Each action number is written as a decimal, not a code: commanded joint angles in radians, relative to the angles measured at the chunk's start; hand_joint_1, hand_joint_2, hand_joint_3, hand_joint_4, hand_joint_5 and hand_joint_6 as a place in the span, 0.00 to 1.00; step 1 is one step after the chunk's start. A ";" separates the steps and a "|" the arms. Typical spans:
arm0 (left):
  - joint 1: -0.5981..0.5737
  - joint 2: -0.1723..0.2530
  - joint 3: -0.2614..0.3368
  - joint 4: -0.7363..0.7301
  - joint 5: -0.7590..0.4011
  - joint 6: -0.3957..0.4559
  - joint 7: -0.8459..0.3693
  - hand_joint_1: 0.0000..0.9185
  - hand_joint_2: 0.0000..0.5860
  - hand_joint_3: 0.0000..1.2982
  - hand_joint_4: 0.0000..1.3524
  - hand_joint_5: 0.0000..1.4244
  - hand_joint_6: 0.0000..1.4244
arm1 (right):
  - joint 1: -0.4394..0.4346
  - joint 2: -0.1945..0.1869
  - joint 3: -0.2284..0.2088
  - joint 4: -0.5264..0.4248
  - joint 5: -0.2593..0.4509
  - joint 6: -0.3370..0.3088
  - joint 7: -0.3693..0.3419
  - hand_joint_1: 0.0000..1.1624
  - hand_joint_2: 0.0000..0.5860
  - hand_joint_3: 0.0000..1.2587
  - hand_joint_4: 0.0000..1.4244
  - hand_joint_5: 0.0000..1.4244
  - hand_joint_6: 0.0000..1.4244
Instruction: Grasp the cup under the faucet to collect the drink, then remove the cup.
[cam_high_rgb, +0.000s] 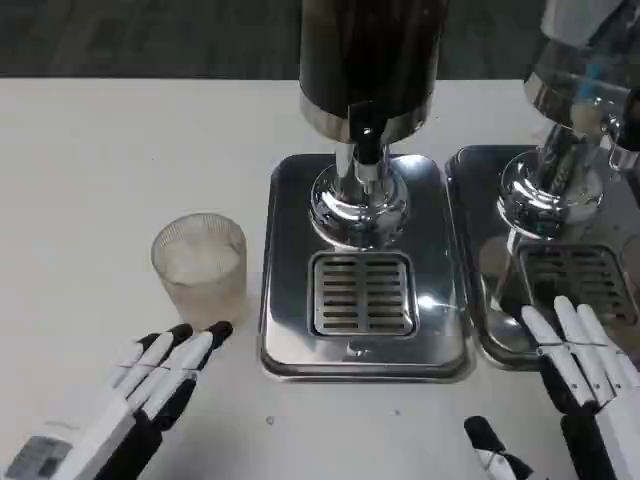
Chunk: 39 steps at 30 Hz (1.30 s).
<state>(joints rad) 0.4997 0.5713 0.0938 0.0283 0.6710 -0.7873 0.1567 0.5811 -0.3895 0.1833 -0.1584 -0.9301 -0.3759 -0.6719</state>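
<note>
- The cup (199, 262) stands upright on the white table (80, 160), to the left of the middle dispenser's drip tray (365, 345), and not under the faucet (366, 150). It is translucent and looks frosted; I cannot tell if there is drink inside.
- The left hand (160, 380) is just in front of the cup, fingers stretched toward it and apart, holding nothing. Its fingertips are near the cup's base, but I see no contact.
- The right hand (580, 360) hovers near the front edge of the second tray (480, 200) on the right, fingers straight and together, also holding nothing.
- I judge the task is at the grasping step: the cup is not yet taken.
- The next move calls for the left hand to go forward and close around the cup's wall, keeping it upright, and then to bring it over the grate (362, 292) below the faucet.
</note>
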 joint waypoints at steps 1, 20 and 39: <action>0.005 -0.005 -0.005 0.000 -0.005 0.010 0.012 0.00 0.16 0.00 0.00 0.00 0.00 | 0.001 0.007 -0.002 0.012 0.010 -0.011 -0.016 0.40 0.61 0.10 0.02 0.03 0.13; -0.023 -0.030 0.023 0.042 -0.086 -0.058 0.062 0.00 0.09 0.00 0.00 0.00 0.00 | 0.015 0.027 -0.002 -0.017 0.013 0.004 0.000 0.40 0.61 0.11 0.03 0.04 0.13; -0.301 -0.062 0.042 0.323 -0.234 -0.092 0.104 0.04 0.05 0.00 0.00 0.00 0.00 | -0.027 0.069 0.041 0.003 -0.014 0.018 0.004 0.41 0.61 0.11 0.04 0.05 0.14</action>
<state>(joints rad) 0.2296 0.5224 0.1368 0.3095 0.4423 -0.8688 0.2412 0.5630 -0.3223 0.2170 -0.1639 -0.9425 -0.3623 -0.6712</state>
